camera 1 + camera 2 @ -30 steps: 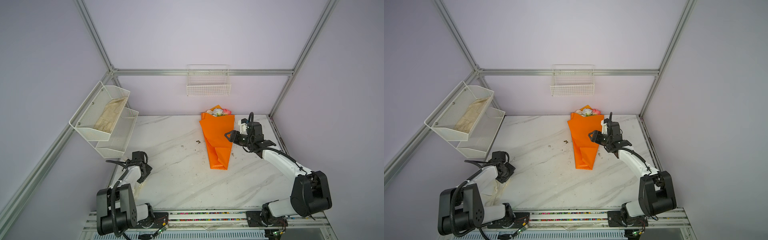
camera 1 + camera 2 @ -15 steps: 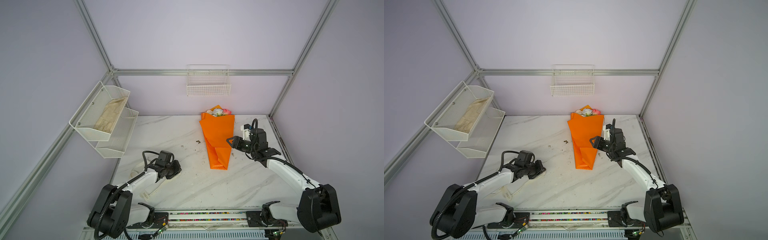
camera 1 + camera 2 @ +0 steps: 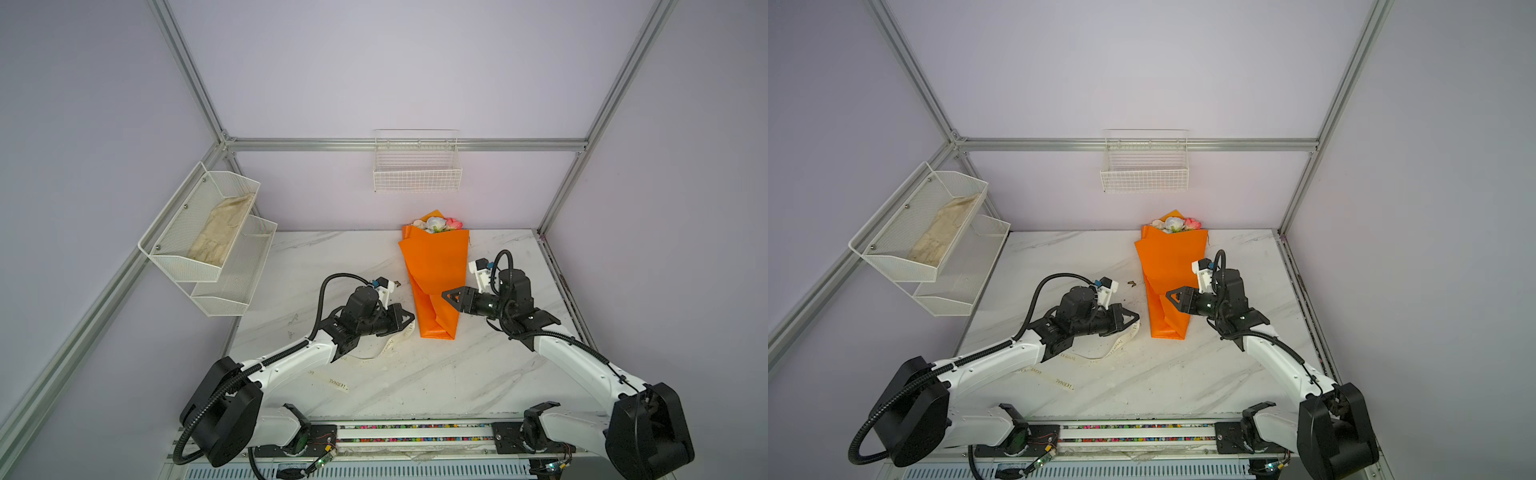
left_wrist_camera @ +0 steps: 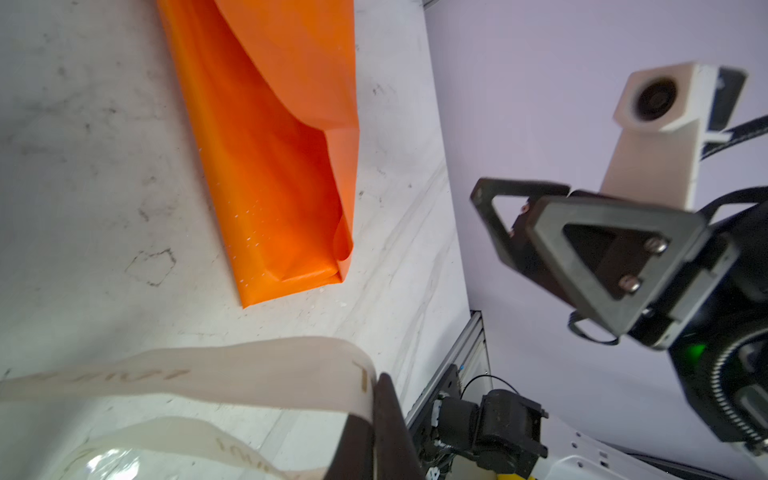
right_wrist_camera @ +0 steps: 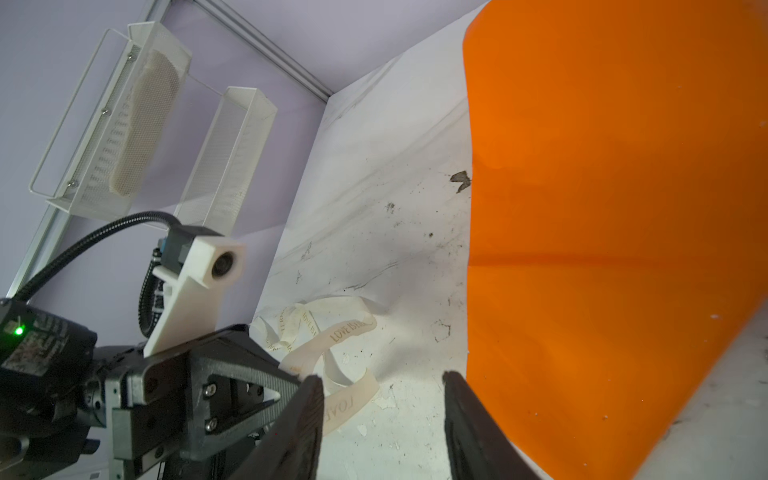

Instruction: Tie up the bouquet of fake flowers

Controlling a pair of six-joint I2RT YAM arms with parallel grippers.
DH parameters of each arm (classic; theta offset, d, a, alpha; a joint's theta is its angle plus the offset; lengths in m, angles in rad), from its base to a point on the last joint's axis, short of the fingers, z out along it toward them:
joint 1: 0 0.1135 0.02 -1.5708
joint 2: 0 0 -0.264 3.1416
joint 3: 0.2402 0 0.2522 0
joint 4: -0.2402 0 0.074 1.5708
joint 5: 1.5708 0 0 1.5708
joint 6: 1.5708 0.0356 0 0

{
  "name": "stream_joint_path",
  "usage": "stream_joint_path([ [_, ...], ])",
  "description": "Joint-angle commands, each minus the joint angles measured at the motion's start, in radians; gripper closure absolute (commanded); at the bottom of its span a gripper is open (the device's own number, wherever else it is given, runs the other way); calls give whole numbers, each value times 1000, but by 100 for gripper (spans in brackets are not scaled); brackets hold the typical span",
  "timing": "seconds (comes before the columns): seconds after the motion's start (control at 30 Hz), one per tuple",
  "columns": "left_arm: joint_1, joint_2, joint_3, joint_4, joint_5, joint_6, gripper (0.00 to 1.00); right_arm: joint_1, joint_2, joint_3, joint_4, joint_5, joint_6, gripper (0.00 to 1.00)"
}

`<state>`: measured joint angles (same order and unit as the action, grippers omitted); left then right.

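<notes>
Bouquet (image 3: 434,257) between left claw (image 3: 411,321), gripping ribbon (image 3: 390,347), right claw (image 3: 451,297).

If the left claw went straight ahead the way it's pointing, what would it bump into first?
Most likely the folded bottom end of the orange wrapping paper, just ahead of the left claw. Its height is unclear, so it might skim over.

The right gripper (image 5: 380,378) stands with jaws apart — orange wrapping paper (image 5: 602,208) just beside one. The left gripper (image 5: 286,374) pinches the cream ribbon (image 5: 349,328).
</notes>
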<state>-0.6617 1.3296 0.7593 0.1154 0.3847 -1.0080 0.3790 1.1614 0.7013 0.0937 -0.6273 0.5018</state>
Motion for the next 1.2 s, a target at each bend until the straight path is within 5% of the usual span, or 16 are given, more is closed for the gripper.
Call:
stream_joint_path([
  [0.0,4,-6,-21,210,-16,-105,100,113,-84,-89,185,15,-38,50],
  [0.33,4,-63,69,133,24,-47,100,479,-9,-256,630,314,-207,41],
  [0.53,5,-89,133,-45,27,78,100,488,27,-234,665,335,-234,41],
  [0.7,5,-205,150,-222,-92,204,100,488,-80,-265,585,498,-336,41],
  [0.8,5,-252,168,-266,-138,228,100,488,-99,-290,653,407,-388,40],
  [0.97,5,-226,226,-257,-98,229,100,507,73,-245,753,315,-348,40],
  [1.17,5,-190,269,-235,-93,217,100,570,281,-217,954,401,-326,39],
])
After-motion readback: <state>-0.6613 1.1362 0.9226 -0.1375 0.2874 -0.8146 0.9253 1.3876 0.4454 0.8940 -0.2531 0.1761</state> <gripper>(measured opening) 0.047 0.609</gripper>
